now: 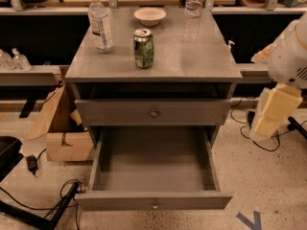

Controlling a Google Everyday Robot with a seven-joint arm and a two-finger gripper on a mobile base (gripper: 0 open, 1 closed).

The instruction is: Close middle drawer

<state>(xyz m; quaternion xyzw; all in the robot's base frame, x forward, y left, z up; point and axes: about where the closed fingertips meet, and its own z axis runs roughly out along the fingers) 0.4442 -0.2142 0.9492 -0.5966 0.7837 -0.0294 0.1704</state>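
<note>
Plainly, the middle drawer [153,176] stands pulled far out in the lower centre of the frame, its deep box open to view and its flat front with the small knob [154,205] nearest the bottom edge. The gripper [269,114], a cream piece below the white arm [292,51], hangs at the right edge of the frame, just off the right flank of the cabinet [192,61] and about level with the upper drawer front [120,113]; whether it is released or clenched I cannot tell. The open drawer's front thus lies down and left of the gripper, and its travel runs up the frame into the cabinet. By my judgement, the gripper must come round before that face, then push inward.
</note>
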